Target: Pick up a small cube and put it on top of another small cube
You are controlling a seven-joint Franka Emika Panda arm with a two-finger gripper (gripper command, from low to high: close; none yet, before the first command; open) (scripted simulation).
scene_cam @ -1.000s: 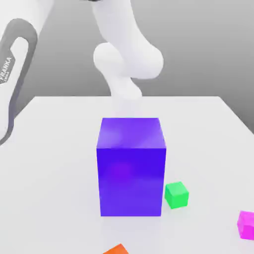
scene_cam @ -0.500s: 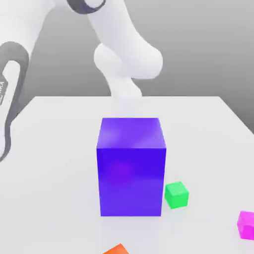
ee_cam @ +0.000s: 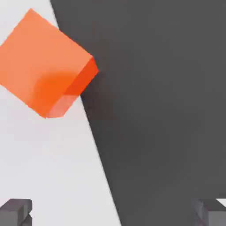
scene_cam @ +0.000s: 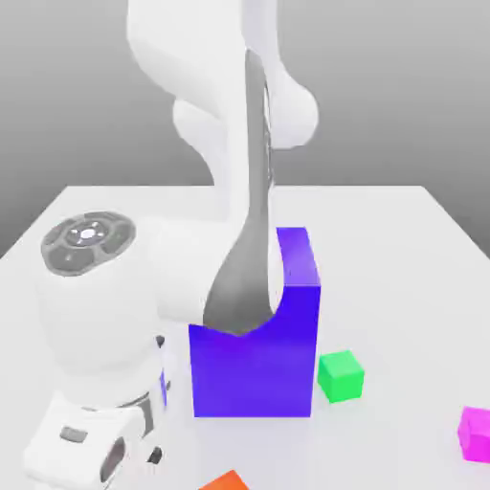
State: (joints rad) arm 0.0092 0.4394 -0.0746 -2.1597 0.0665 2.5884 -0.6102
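A: Entry, progress. Orange cube [ee_cam: 46, 66] lies on the white tabletop [scene_cam: 402, 249] near its edge, unlifted. Nothing is stacked yet, so by my reading both the pick and the place remain.

B: Tool [ee_cam: 112, 212]?

A: Jaws spread wide, nothing between them. In the hand view the two dark fingertips [ee_cam: 15, 211] stand far apart, and the orange cube sits off to one side of the gap, not between them. It looks apart from both.

B: Other small cubes?

A: Green cube [scene_cam: 341, 374] just beside the big purple block [scene_cam: 254, 359], on the exterior view's right. Magenta cube [scene_cam: 475, 433] farther right, well apart. Either could serve as the base; I can't tell which.

B: The arm?

A: White arm [scene_cam: 105, 316] low at the exterior view's left, in front of the purple block. Orange corner [scene_cam: 226, 480] peeks in just right of the hand.
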